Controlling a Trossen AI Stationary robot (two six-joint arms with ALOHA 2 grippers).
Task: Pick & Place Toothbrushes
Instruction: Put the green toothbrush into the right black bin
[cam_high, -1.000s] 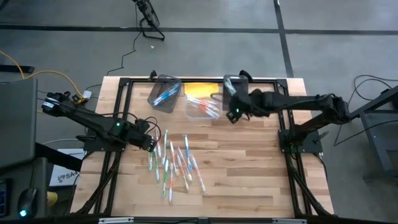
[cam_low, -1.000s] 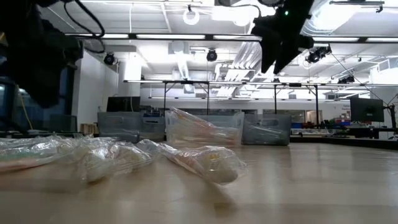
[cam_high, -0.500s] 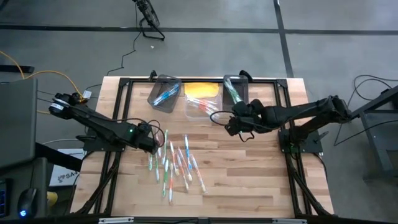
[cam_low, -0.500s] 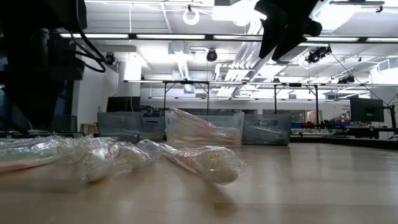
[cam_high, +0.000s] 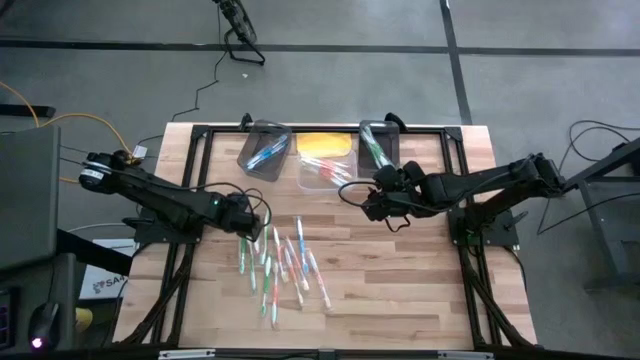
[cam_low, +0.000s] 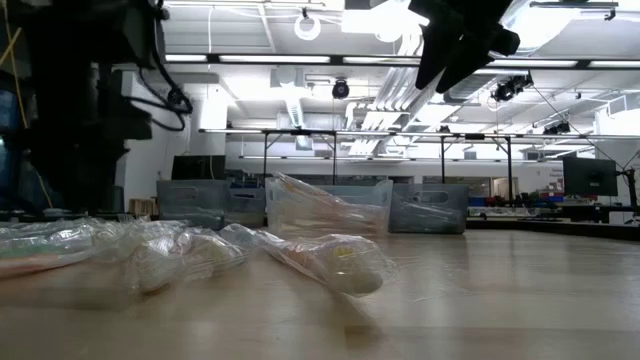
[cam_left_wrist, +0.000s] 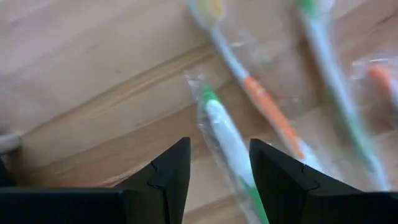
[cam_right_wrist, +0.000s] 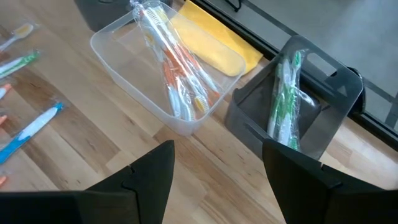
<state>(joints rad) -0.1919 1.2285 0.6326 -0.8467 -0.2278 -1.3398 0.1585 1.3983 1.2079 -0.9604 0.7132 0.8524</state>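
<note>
- Sorting by handle colour seems to explain the layout, in my judgement: loose toothbrushes (cam_high: 282, 262) lie scattered mid-surface, while three bins wait along the far edge.
- Left claw (cam_high: 252, 222) hangs just above the far-left edge of the scatter, jaws parted and empty; its wrist view shows a green-and-white wrapped toothbrush (cam_left_wrist: 225, 144) lying between the two dark fingers (cam_left_wrist: 166, 176), so I judge it is lined up to pick that one.
- Left dark bin (cam_high: 264, 150) holds blue-handled brushes; only the high view shows this bin's contents.
- Clear middle bin (cam_right_wrist: 159, 73) holds orange-and-white brushes in wrappers, with a yellow pad (cam_right_wrist: 211, 43) lying just behind it.
- Right dark bin (cam_right_wrist: 298, 112) holds green brushes standing tilted against its wall, which the right wrist view shows far more plainly than the overhead.
- Right claw (cam_high: 374, 197) hovers near the bins, jaws wide and holding nothing; it is aimed across the surface (cam_high: 400, 280) at the clear and dark bins.
- Low view adds what the overhead cannot: the brushes sit in crinkled clear wrappers (cam_low: 330, 262), likely slippery to pinch, and both arms hang above the wood, though it hides which colours lie where.
</note>
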